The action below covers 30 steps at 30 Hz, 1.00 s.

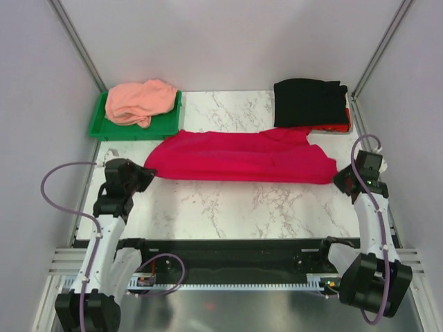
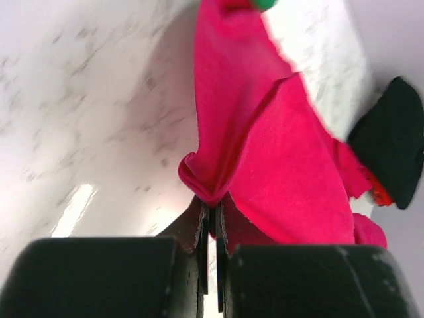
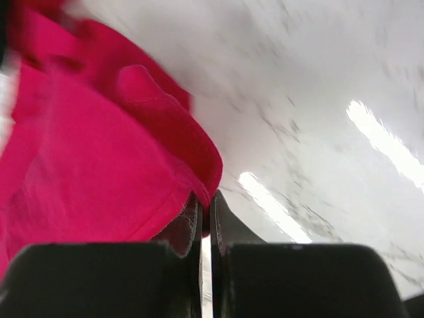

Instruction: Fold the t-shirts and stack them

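Both arms are working the crimson t-shirt (image 1: 242, 158), which is held stretched out just beside the green tray (image 1: 166, 124), on its near-right side. The left gripper (image 1: 145, 174) is pinching the shirt end closest to the tray. The right gripper (image 1: 340, 178) is pinching the end farthest from it. The fold looks to be in hand. The next move probably calls for laying the shirt flat and letting go of both ends.

Count:
- one crimson
- one salmon-pink t-shirt (image 1: 138, 102), bunched in the tray
- one black t-shirt (image 1: 308, 102), folded, well right of the tray
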Each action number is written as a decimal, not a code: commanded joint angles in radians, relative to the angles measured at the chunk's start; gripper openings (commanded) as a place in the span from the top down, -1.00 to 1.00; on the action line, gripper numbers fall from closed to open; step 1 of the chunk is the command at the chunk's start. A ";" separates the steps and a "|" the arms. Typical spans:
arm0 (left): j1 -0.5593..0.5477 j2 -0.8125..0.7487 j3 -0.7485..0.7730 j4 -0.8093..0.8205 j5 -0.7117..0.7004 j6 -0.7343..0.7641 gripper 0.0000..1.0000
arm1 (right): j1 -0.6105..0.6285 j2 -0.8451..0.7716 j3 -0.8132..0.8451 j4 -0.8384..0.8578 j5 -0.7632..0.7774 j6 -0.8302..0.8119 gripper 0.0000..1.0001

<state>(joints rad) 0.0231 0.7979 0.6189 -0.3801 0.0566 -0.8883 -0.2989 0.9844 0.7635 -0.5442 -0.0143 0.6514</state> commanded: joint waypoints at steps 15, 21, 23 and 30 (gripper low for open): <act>0.015 -0.227 -0.285 -0.278 0.005 -0.211 0.96 | -0.141 -0.061 -0.273 -0.184 0.019 0.137 1.00; 0.015 -0.328 -0.263 -0.374 -0.017 -0.299 0.91 | -0.178 -0.153 -0.244 -0.288 0.000 0.165 1.00; 0.014 -0.359 -0.262 -0.403 -0.006 -0.322 0.85 | -0.178 -0.216 -0.205 -0.331 0.073 0.165 0.92; 0.015 -0.497 -0.185 -0.534 -0.079 -0.388 -0.99 | -0.178 -0.239 -0.159 -0.373 -0.001 0.153 0.09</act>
<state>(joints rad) 0.0319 0.3237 0.3622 -0.8551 0.0383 -1.2205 -0.4728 0.7475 0.5545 -0.9012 -0.0002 0.8158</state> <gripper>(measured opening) 0.903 0.378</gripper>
